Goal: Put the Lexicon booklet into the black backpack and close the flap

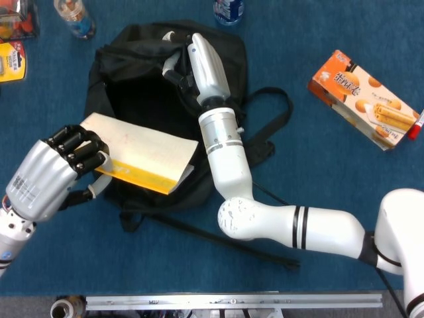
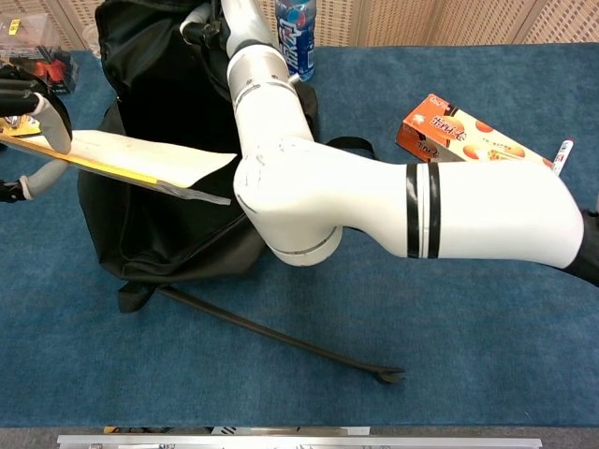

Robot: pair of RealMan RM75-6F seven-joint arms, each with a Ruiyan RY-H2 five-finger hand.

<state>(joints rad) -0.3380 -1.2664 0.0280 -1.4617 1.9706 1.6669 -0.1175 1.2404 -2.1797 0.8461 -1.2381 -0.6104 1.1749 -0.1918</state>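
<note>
The black backpack [image 1: 132, 79] lies on the blue table with its mouth open toward my left. My right hand [image 1: 199, 59] grips the upper edge of the opening and holds it up; in the chest view the right hand [image 2: 220, 19] is at the top edge over the backpack [image 2: 159, 215]. My left hand [image 1: 56, 173] grips the cream and yellow Lexicon booklet [image 1: 142, 154] by its left end. The booklet [image 2: 140, 161] is held nearly flat, its free end over the bag's dark opening. Whether its tip is inside, I cannot tell.
An orange biscuit box [image 1: 363, 101] lies at the right with a red-capped marker [image 1: 416, 124] beside it. A drink bottle [image 2: 294, 33] stands behind the bag. A small bottle [image 1: 75, 18] and yellow packs [image 1: 12, 61] sit at the far left. A loose strap [image 2: 281, 339] trails toward the front.
</note>
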